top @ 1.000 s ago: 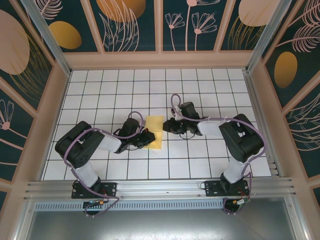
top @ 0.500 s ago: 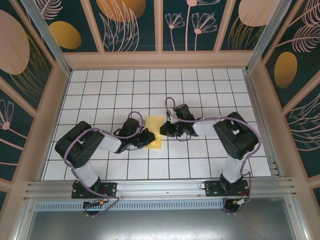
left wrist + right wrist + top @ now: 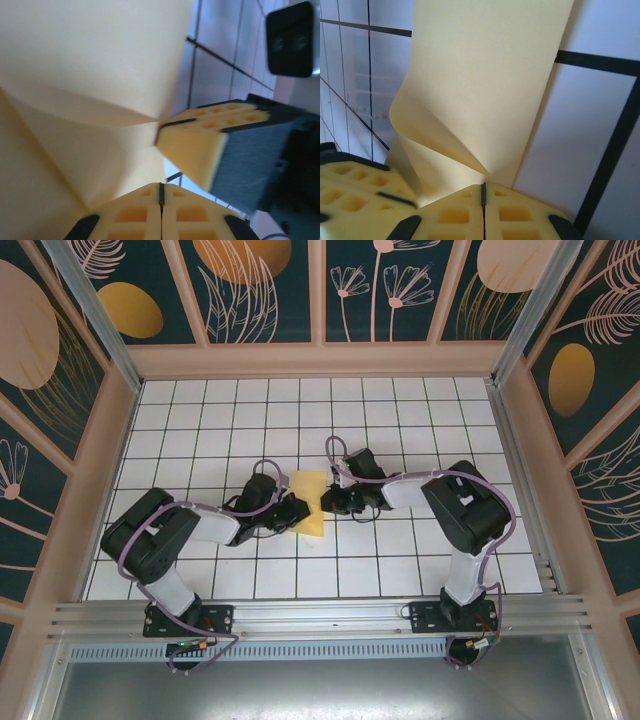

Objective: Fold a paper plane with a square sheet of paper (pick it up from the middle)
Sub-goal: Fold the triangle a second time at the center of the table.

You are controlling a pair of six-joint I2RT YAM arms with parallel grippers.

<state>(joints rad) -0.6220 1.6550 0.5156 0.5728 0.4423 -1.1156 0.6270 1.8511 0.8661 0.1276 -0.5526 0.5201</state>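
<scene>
- The paper sheet (image 3: 310,502) is thin, plain yellow paper, matt and smooth, and it bends in soft curls.
- The left gripper (image 3: 161,195) and the right gripper (image 3: 483,192) have matt yellow plastic fingers moulded with square pockets.
- The worktop (image 3: 250,420) is white, smooth and slightly glossy, ruled with dark lines.
- The arms (image 3: 190,530) are black plastic with a sheen and have white sections.
- The cables (image 3: 333,447) have a purple, rubbery-looking sheath.
- The rail (image 3: 320,615) at the near edge is brushed metal.
- The walls (image 3: 260,290) look like matt printed panels in pale frames.
</scene>
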